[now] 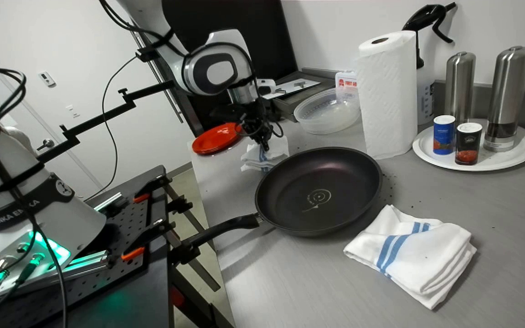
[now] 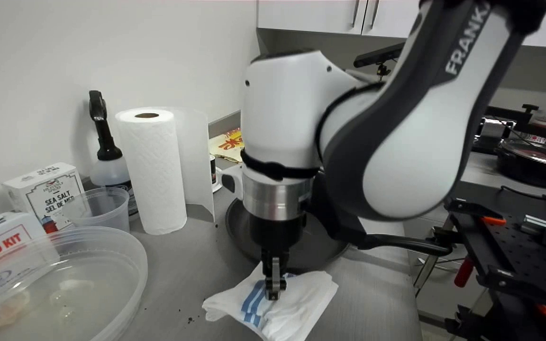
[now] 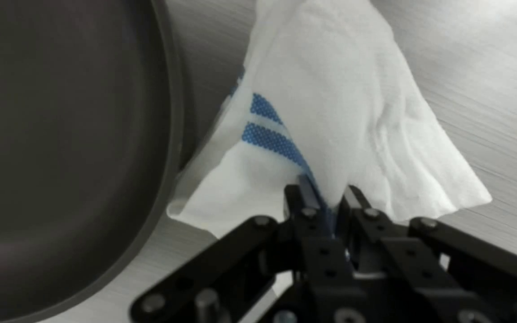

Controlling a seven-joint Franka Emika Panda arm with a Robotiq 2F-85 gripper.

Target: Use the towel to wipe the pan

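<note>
At the wrist view's lower centre, the black two-fingered gripper pinches a fold of a blue-striped white cloth towel. Just beside it, at left, is a round dark pan. In an exterior view, a second folded white towel lies lower right.

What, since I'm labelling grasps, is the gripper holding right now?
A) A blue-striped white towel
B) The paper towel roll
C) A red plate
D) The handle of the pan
A: the wrist view shows a bunched fold of the blue-striped white towel pinched in the gripper, with the pan off to one side.
</note>
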